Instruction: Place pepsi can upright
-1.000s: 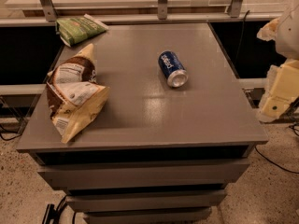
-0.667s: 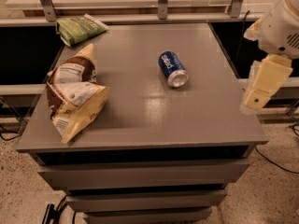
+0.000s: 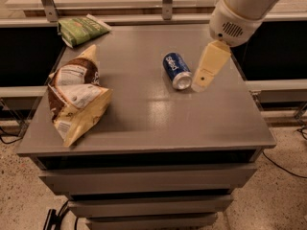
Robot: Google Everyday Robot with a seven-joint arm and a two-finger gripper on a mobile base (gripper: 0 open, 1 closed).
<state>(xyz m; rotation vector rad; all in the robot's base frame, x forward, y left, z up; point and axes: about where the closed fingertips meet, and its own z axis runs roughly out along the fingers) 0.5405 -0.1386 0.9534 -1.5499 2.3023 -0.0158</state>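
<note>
The pepsi can (image 3: 176, 70) is dark blue with white lettering and lies on its side on the grey table (image 3: 144, 123), right of centre, with its silver end facing the front. My gripper (image 3: 201, 83) hangs from the white arm at the upper right, pointing down and left. It is just to the right of the can, close beside it, and I see no contact with it. The gripper holds nothing.
A brown and cream snack bag (image 3: 74, 97) lies at the table's left side. A green snack bag (image 3: 84, 29) lies at the back left corner. Metal rail posts (image 3: 167, 1) stand behind the table. Drawer fronts sit below the table's front edge.
The arm has swung in from the right edge of the view over the table, bringing the gripper next to the can. The can and bags have not moved.
</note>
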